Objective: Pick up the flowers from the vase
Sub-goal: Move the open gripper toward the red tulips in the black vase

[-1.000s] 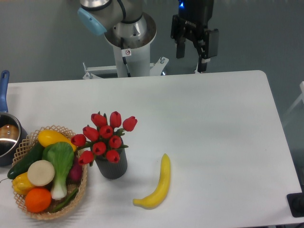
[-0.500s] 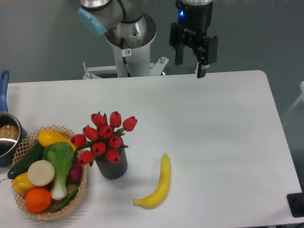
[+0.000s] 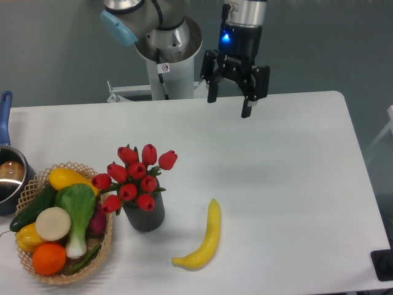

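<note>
Landmark: the vase (image 3: 145, 215), dark grey, ribbed, upright on the white table (image 3: 276, 160).

Far left of the vase, at the table edge: steel pot (image 3: 8, 178) with blue handle, partly cut off by the frame.

Just left of the vase, touching or nearly touching it: wicker basket (image 3: 37, 184) holding produce, including an orange (image 3: 49, 259) and a leafy green vegetable (image 3: 78, 212).

In the vase: the flowers (image 3: 135, 178), red tulip buds standing above the rim, the bunch leaning slightly left of the vase. Stems hidden inside.

Right of the vase and slightly nearer the front edge: banana (image 3: 204, 239), lying flat, apart from the vase.

Further right and well behind the vase, above the table's far edge: my gripper (image 3: 229, 106), pointing down, fingers spread wide, nothing between them. A blue light shows on my wrist. Well apart from the flowers.
</note>
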